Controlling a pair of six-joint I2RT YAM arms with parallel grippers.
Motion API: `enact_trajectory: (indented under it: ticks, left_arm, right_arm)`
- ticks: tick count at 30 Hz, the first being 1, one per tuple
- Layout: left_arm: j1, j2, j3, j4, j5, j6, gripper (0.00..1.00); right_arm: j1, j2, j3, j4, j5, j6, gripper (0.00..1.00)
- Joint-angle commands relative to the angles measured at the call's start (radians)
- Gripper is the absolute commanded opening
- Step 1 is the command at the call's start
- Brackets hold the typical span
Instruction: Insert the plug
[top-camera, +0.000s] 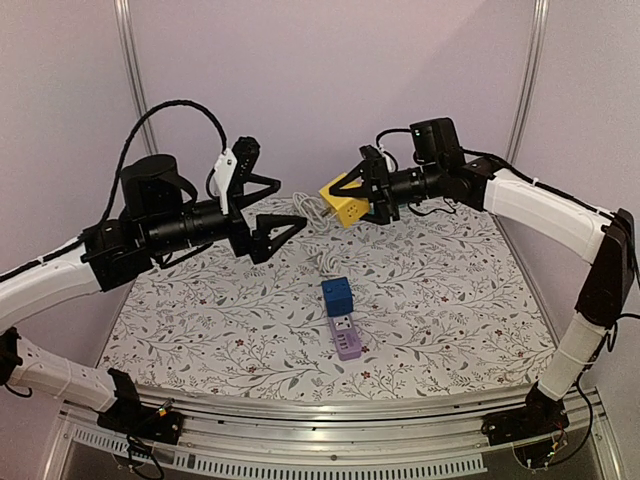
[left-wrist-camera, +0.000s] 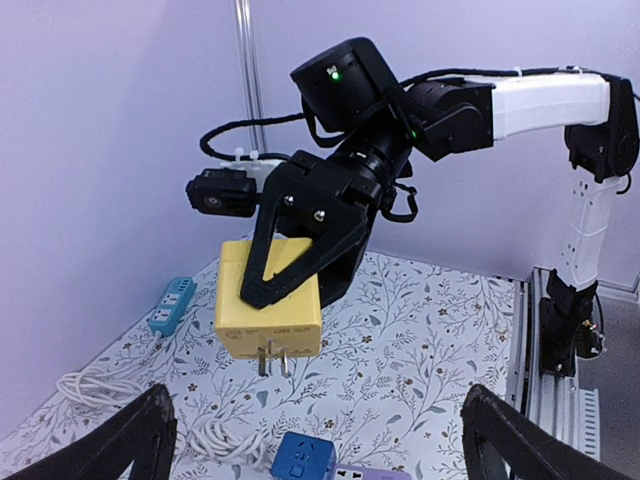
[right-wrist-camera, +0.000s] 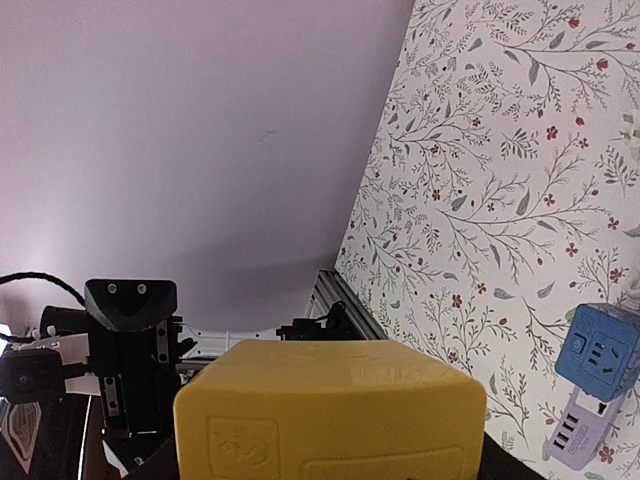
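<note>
Holding the yellow plug cube (top-camera: 345, 205) in the air, the right gripper (top-camera: 375, 190) has its black fingers (left-wrist-camera: 300, 235) closed on two sides of the cube, at a middle width. The metal prongs (left-wrist-camera: 275, 362) stick out of the cube's side and point roughly level, toward the left gripper. The left gripper (top-camera: 285, 205) faces it from near, with the jaws fully wide and nothing between them; it does not touch the cube. The purple power strip (top-camera: 346, 340) lies on the table below the right gripper and more toward the arm bases, well apart from the cube. A blue adapter (top-camera: 337, 297) sits on the end of the strip that is closest to this gripper; the sockets beyond it look free.

I judge that the step in hand is handing the plug to the left gripper; the insertion is not yet begun. The next move calls for closing the left gripper on the cube, then opening the right; later the plug goes over a free socket, with the prongs vertical and turned to match the slots, then a straight push down. The strip looks light and may slide, so the right gripper could press on it.
</note>
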Motion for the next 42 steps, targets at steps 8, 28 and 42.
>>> enact_trajectory:
  ticks: [8, 28, 42]
  left_arm:
    - [-0.037, 0.173, 0.061, 0.172, -0.054, 0.153, 0.99]
    - [-0.05, 0.337, 0.133, 0.407, -0.096, -0.007, 0.98]
    - [-0.066, 0.413, 0.213, 0.401, -0.006, 0.015, 0.5]
  right_arm:
    - [0.002, -0.031, 0.035, 0.023, 0.017, 0.12, 0.0]
    - [0.021, -0.145, -0.03, 0.105, 0.061, 0.137, 0.0]
    - [0.022, -0.185, -0.053, 0.091, 0.073, 0.139, 0.0]
